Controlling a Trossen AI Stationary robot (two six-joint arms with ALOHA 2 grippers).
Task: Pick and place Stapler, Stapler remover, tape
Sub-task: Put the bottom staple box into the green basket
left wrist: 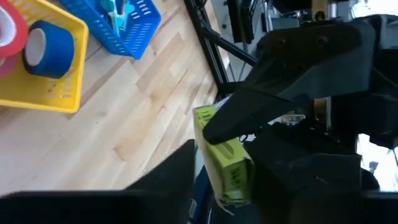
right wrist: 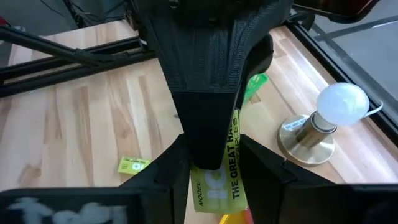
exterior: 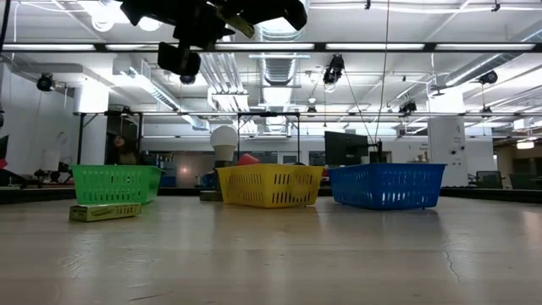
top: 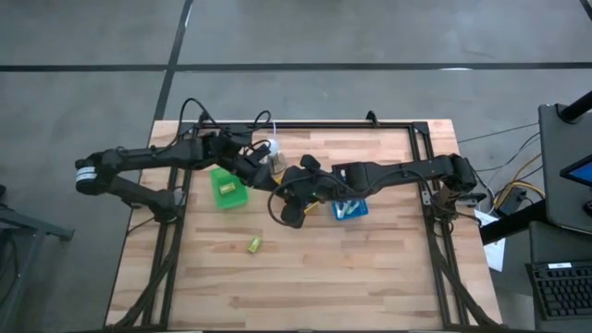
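A yellow-green box of staples [left wrist: 227, 163] hangs in the air over the middle of the table, between my two grippers. My right gripper [right wrist: 214, 167] is shut on it. My left gripper [left wrist: 227, 190] meets it from the other side, one finger on each side of the box. Blue tape [left wrist: 43, 46] and red tape [left wrist: 9, 31] lie in the yellow basket [left wrist: 59, 93]. I cannot make out a stapler or a stapler remover. My right gripper pinches the box's end [left wrist: 205, 119] between its two fingers [right wrist: 261, 167], coming slanting down from the table's right side. The box is lifted clear of the table. Whether my left gripper's fingers touch the box, I cannot tell.
The green basket [top: 228, 188], the yellow basket [exterior: 269, 185] and the blue basket [top: 350, 209] stand in a row under the arms. A second small green box [top: 254, 244] lies toward the near edge. A lamp with a white bulb [right wrist: 333, 112] stands at the far side.
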